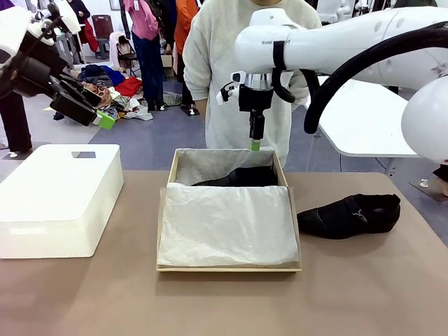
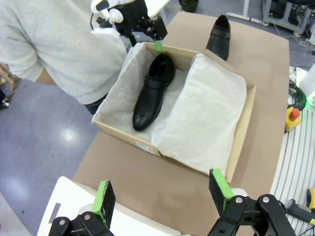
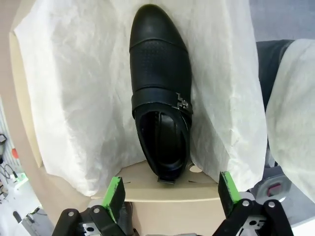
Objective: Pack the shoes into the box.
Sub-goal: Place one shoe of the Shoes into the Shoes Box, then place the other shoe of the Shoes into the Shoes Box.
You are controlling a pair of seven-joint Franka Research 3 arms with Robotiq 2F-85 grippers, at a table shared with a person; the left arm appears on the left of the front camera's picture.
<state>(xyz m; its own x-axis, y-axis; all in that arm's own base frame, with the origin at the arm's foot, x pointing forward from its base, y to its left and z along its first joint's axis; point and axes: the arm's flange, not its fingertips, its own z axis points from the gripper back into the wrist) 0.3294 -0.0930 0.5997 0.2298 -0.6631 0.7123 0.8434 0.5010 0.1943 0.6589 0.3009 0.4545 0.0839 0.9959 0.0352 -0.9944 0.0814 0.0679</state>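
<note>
First shoe point(image 3: 160, 98) in box point(image 1: 227, 267) on tissue point(image 1: 227, 224); right gripper point(image 3: 172, 195) above it, spread wide, empty. Left gripper point(image 2: 161, 189) wide, empty too. Next: fetch second shoe point(image 1: 350, 215) from table point(image 1: 364, 287) beside box.

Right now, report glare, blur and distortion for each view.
Front view: even light, sharp; the shoe on the table shows little surface detail. Left wrist view: wide-angle tilt, glare patch on the floor. Right wrist view: tissue paper nearly washed out, soft sheen on the boxed shoe.
</note>
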